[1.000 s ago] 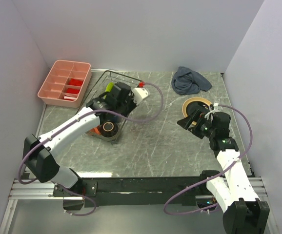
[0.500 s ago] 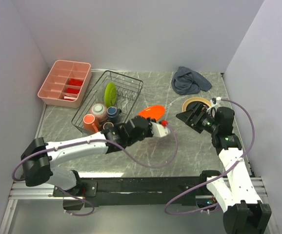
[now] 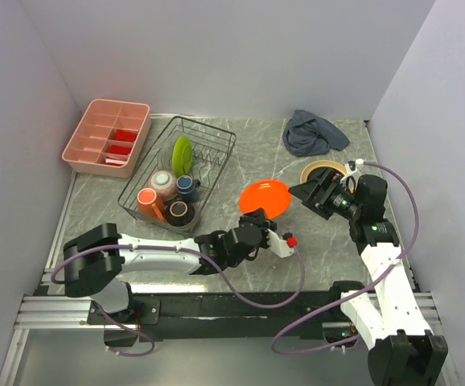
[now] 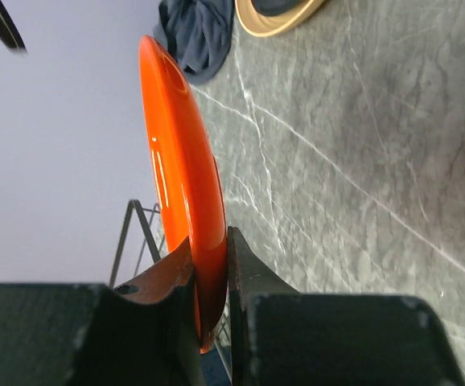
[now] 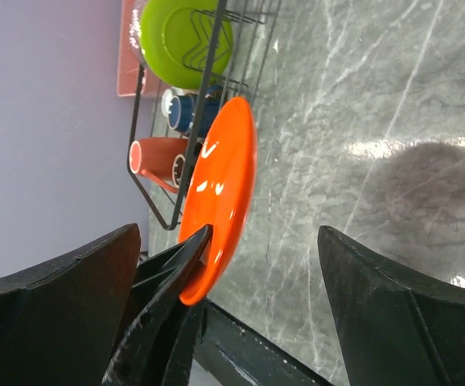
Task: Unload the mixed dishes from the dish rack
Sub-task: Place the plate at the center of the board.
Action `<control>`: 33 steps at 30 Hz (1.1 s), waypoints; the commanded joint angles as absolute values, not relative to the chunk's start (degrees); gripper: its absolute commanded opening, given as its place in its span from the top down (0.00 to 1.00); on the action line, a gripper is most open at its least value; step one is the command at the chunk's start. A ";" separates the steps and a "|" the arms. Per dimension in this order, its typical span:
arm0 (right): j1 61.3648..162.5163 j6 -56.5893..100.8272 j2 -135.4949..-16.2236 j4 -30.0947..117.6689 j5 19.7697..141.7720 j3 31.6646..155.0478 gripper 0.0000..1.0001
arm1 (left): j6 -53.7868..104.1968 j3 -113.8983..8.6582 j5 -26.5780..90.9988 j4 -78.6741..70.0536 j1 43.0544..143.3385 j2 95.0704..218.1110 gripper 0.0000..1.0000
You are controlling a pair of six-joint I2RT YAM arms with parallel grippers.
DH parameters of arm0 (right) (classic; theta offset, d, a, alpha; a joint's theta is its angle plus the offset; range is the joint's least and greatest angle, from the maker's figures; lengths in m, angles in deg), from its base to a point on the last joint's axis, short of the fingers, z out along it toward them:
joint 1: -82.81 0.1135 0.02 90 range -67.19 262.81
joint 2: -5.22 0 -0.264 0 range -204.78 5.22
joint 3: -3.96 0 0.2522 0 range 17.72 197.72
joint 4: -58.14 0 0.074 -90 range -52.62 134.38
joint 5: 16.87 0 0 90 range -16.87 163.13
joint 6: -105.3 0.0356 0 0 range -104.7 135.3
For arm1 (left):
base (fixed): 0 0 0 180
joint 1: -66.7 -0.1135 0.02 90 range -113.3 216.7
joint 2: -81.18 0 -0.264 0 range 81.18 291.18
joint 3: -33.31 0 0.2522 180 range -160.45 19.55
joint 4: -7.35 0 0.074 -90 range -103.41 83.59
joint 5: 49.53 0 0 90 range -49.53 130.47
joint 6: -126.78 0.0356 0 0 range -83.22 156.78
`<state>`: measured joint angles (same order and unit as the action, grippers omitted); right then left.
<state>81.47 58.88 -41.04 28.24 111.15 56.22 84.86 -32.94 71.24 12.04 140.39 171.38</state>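
My left gripper (image 3: 257, 219) is shut on the rim of an orange plate (image 3: 265, 197) and holds it above the table, right of the dish rack (image 3: 216, 137). The jaws clamp the plate's edge in the left wrist view (image 4: 180, 161). The black wire rack holds a lime green plate (image 3: 182, 154), a pinkish bowl (image 3: 163, 181), a dark blue cup (image 3: 187, 186), an orange mug (image 3: 146, 201) and a dark brown bowl (image 3: 178, 213). A tan-yellow plate (image 3: 325, 170) lies on the table at the right. My right gripper (image 3: 309, 193) is open and empty beside it, facing the orange plate (image 5: 224, 185).
A pink compartment tray (image 3: 108, 137) stands at the back left, beside the rack. A crumpled grey-blue cloth (image 3: 314, 133) lies at the back right, behind the tan-yellow plate. Walls close in the table on the left, back and right.
My left arm has taken the orange plate out of the rack and carried it right and toward the near edge. My right gripper has barely moved.
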 commanded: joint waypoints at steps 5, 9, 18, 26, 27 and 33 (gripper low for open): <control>82.37 55.47 -45.84 24.34 110.14 58.86 0.05 | 91.97 -33.01 74.66 23.99 143.42 174.87 0.94; 82.55 56.00 -47.07 25.75 110.83 57.54 0.09 | 93.74 -32.83 75.19 26.02 144.21 176.10 0.94; 84.39 52.57 -51.20 24.08 110.31 58.68 0.39 | 93.30 -33.36 75.45 25.05 144.57 177.78 0.93; 85.19 50.73 -52.52 23.03 109.25 59.64 0.89 | 90.41 -34.41 75.72 21.64 144.57 178.48 0.87; 85.19 50.64 -52.44 22.85 109.08 59.65 0.92 | 89.88 -34.59 75.63 21.36 144.57 178.39 0.85; 85.19 50.64 -52.61 22.85 107.23 59.82 1.00 | 86.53 -33.98 75.80 20.57 144.39 177.34 0.52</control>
